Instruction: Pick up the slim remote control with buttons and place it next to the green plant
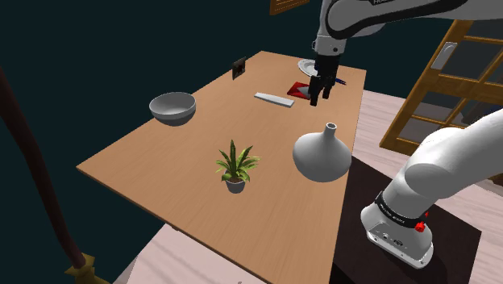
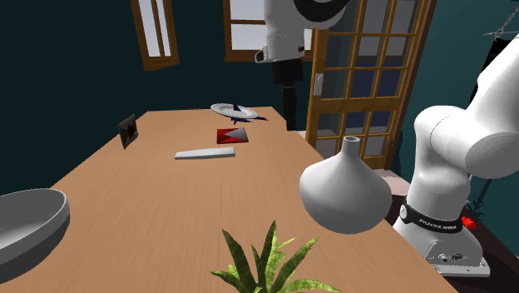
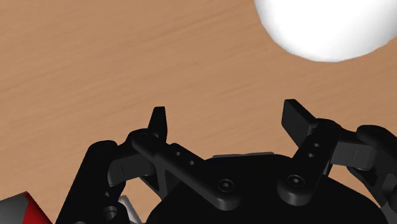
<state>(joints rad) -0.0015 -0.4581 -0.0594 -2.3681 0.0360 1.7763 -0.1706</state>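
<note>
Wrist view shows the gripper (image 3: 226,109) spread; shoulder view, the remote (image 1: 274,100).

The arm (image 1: 451,157) has glossy white rounded links with dark joints. A black lettered band (image 1: 399,214) and a red button (image 1: 420,227) mark its base (image 1: 393,239). The claw (image 3: 226,111) is all black, with screws (image 3: 224,185).

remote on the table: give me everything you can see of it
The remote is a slim, flat, pale grey bar, long and narrow with squared ends; no buttons can be made out. It lies flat on the wooden table, toward the end far from the plant, close beside a flat red and grey item but apart from it. Only the table touches it. The open claw hangs above the table nearby, not holding it.
</note>
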